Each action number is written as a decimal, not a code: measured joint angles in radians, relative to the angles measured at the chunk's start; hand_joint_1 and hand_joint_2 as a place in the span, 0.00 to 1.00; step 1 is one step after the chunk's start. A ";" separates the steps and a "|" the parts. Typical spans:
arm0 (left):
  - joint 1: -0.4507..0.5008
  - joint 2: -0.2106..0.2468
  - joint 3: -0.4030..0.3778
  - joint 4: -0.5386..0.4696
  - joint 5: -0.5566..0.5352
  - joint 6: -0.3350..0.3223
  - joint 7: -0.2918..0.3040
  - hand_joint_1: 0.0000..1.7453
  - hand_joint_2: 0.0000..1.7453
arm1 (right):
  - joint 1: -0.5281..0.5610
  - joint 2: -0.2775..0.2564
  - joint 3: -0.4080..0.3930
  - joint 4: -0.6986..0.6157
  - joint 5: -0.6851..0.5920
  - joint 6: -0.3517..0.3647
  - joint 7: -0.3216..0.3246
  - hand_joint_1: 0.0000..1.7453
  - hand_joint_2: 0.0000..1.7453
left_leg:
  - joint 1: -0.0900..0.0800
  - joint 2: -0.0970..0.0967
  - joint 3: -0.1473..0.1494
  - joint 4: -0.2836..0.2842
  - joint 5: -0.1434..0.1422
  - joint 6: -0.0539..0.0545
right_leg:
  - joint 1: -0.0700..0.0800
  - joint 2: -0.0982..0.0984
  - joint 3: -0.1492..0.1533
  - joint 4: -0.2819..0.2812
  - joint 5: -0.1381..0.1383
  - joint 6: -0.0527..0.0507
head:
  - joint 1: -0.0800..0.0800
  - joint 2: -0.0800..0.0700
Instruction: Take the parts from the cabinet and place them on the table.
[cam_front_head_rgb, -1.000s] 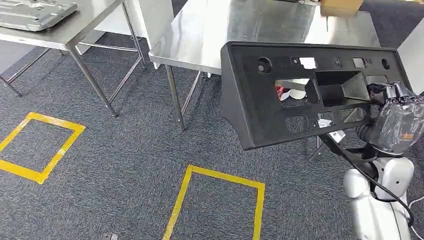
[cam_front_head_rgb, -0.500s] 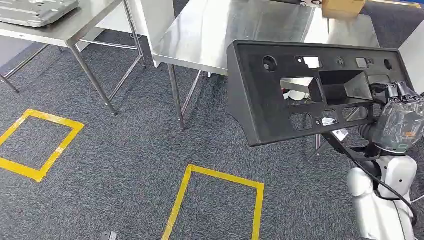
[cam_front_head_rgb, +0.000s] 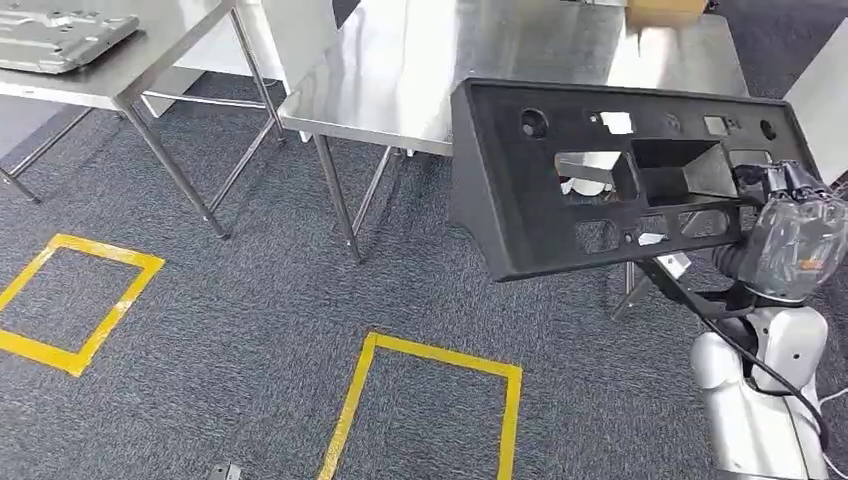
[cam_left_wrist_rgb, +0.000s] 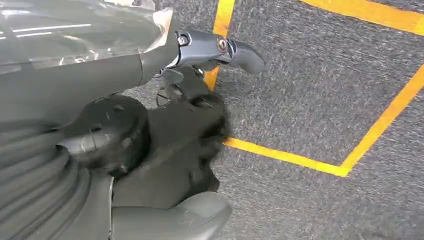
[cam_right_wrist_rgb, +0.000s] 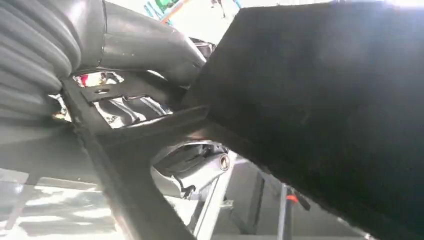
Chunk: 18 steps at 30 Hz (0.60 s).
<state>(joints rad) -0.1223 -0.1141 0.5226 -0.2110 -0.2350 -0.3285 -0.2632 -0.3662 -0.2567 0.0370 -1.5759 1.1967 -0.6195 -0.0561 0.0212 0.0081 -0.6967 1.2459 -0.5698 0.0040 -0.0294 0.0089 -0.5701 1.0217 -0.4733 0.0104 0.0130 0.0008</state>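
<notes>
A long black plastic panel (cam_front_head_rgb: 520, 200) with several cut-outs hangs in the air in front of the steel table (cam_front_head_rgb: 440, 70), tilted, its upper edge overlapping the table's near edge in the head view. My right hand (cam_front_head_rgb: 790, 235), wrapped in clear film, grips the panel at its right end through an opening. In the right wrist view the panel (cam_right_wrist_rgb: 325, 100) is close up, with the hand's thumb (cam_right_wrist_rgb: 145, 45) pressed on its ribbing. My left hand (cam_left_wrist_rgb: 165, 100) hangs over the carpet, fingers apart, holding nothing.
A second steel table (cam_front_head_rgb: 130, 60) at the far left carries a grey metal part (cam_front_head_rgb: 55, 35). A cardboard box (cam_front_head_rgb: 665, 10) sits at the far edge of the near table. Two yellow taped squares (cam_front_head_rgb: 430, 400) (cam_front_head_rgb: 70, 300) mark the grey carpet.
The whole picture has shifted a little, so the camera has moved; the tables sit slightly further left. The panel stays in my right hand at about the same place.
</notes>
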 joint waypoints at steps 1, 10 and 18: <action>0.002 0.000 0.000 0.000 -0.004 -0.002 0.000 0.00 1.00 | 0.001 0.000 0.000 0.000 0.000 0.000 0.000 1.00 1.00 | 0.000 0.000 -0.060 0.088 -0.023 0.003 | 0.006 0.003 0.003 0.000 -0.004 -0.005 | -0.001 0.000; -0.005 -0.002 -0.001 0.000 -0.007 -0.005 0.004 0.00 1.00 | 0.019 -0.006 -0.008 -0.004 0.003 0.000 0.001 1.00 1.00 | -0.040 -0.007 0.051 -0.236 0.150 0.074 | 0.019 0.019 0.045 0.002 -0.021 0.018 | -0.002 0.000; -0.008 -0.010 -0.001 0.000 -0.007 -0.008 0.005 0.00 1.00 | 0.051 -0.028 -0.019 -0.019 0.003 -0.002 0.002 1.00 1.00 | -0.033 -0.007 0.131 -0.267 0.123 0.071 | 0.006 0.003 -0.143 0.255 -0.098 0.046 | -0.006 0.000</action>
<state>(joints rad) -0.1300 -0.1240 0.5219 -0.2110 -0.2419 -0.3368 -0.2583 -0.3156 -0.2849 0.0180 -1.5953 1.2001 -0.6210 -0.0538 -0.0119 0.0016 -0.5655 0.9791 -0.4464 0.0752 -0.0238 0.0119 -0.7136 1.2769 -0.5715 0.0562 0.0069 0.0008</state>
